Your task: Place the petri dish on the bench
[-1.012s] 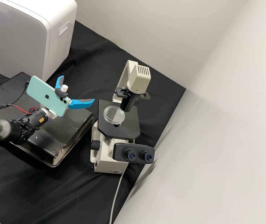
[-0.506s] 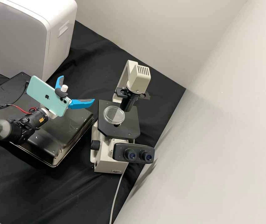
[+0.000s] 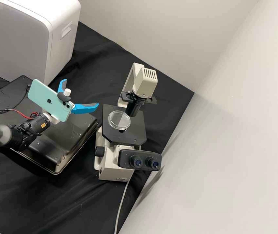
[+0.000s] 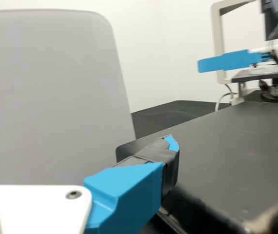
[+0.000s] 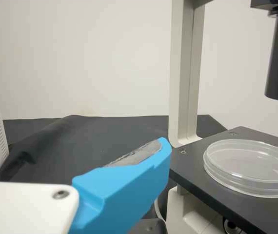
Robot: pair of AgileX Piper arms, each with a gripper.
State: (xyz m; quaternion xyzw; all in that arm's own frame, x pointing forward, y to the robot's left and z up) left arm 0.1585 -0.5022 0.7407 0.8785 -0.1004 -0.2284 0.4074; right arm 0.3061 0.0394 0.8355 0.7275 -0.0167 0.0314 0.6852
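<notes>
A clear, round petri dish (image 3: 119, 119) lies on the black stage (image 3: 136, 131) of a beige microscope, just under its dark lens tube. My right gripper (image 3: 81, 92) hangs open to the left of the stage, a short way from the dish, holding nothing. In the right wrist view the dish (image 5: 250, 165) lies just beyond one blue finger (image 5: 129, 178). My left gripper (image 4: 78, 139) is open and empty, low beside a flat black device (image 4: 227, 156) and in front of a white box (image 4: 51, 92).
A large white box (image 3: 28, 35) stands at the back left. The flat black device (image 3: 64, 139) lies under the right arm. A teal phone (image 3: 49, 100) is clamped on that wrist. The microscope's eyepieces (image 3: 140, 161) face the front; a pale wall runs along the right.
</notes>
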